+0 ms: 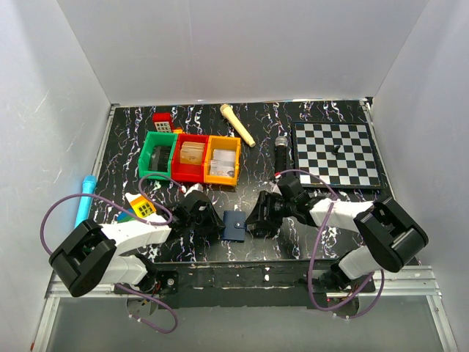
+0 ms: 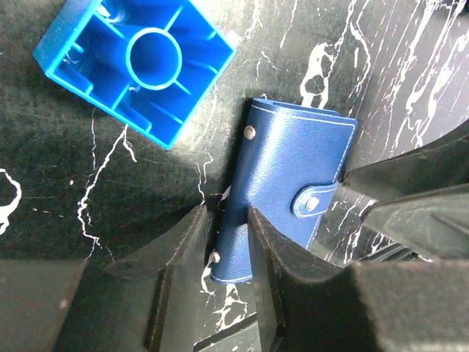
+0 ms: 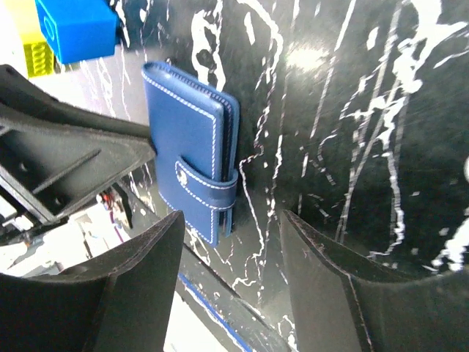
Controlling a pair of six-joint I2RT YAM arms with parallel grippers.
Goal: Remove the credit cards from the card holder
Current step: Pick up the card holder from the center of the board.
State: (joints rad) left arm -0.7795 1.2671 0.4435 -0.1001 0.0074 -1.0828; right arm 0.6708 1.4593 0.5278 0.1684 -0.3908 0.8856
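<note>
The navy-blue card holder (image 1: 234, 224) lies closed on the black marbled table near the front edge, between both grippers. Its snap tab is fastened and no cards show. In the left wrist view the card holder (image 2: 293, 172) has its spine edge between my left gripper's (image 2: 226, 246) narrow jaws, which do not pinch it. My left gripper (image 1: 214, 224) sits just left of it in the top view. My right gripper (image 1: 256, 220) is open and empty just right of it. In the right wrist view the card holder (image 3: 192, 147) lies ahead and left of the part-open right gripper (image 3: 231, 282).
A blue toy block (image 2: 139, 66) lies beside the card holder. Green (image 1: 157, 155), red (image 1: 190, 158) and orange (image 1: 223, 161) bins stand behind. A chessboard (image 1: 337, 154) is at the back right, a black microphone (image 1: 281, 154) beside it, and a cyan microphone (image 1: 84, 199) at the left.
</note>
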